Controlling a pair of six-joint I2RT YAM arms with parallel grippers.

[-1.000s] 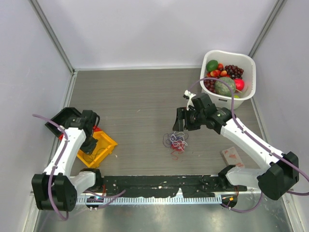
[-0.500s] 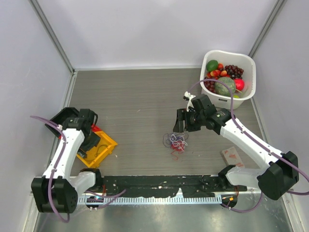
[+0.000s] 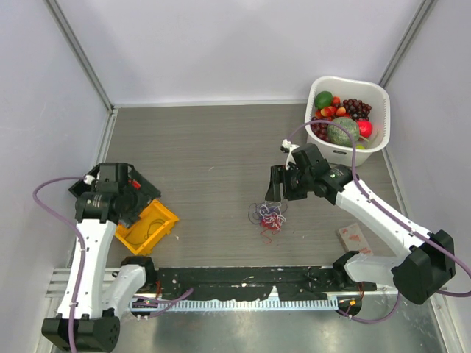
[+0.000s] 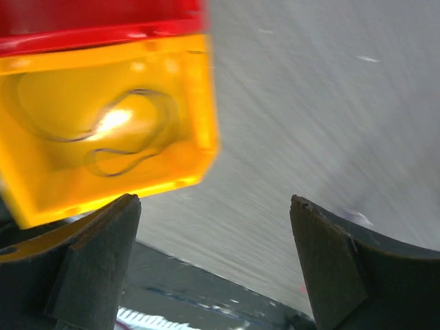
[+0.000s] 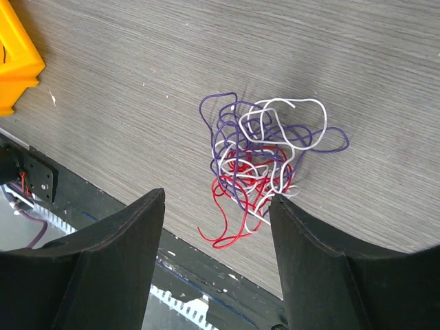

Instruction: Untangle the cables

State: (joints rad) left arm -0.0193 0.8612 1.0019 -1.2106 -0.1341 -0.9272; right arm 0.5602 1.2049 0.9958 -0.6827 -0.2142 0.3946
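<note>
Red, white and purple cables (image 3: 270, 216) lie knotted at 6 o'clock of your right gripper (image 3: 275, 193), whose jaws are wide and empty. Your left gripper (image 4: 213, 206) gapes by the yellow bin (image 3: 168, 218) at 9 o'clock. Your next move, likely: lower and pinch one loose strand.

From 10 to 11 o'clock of the cables (image 3: 271, 217) the table (image 3: 206, 154) lies bare, open for passing. The right gripper (image 3: 278, 197) hangs close at 12. The fruit basket (image 3: 349, 79) stands well off at 1, a small block (image 3: 355, 237) just past 3, and the yellow bin (image 3: 149, 226) far out at 9.
</note>
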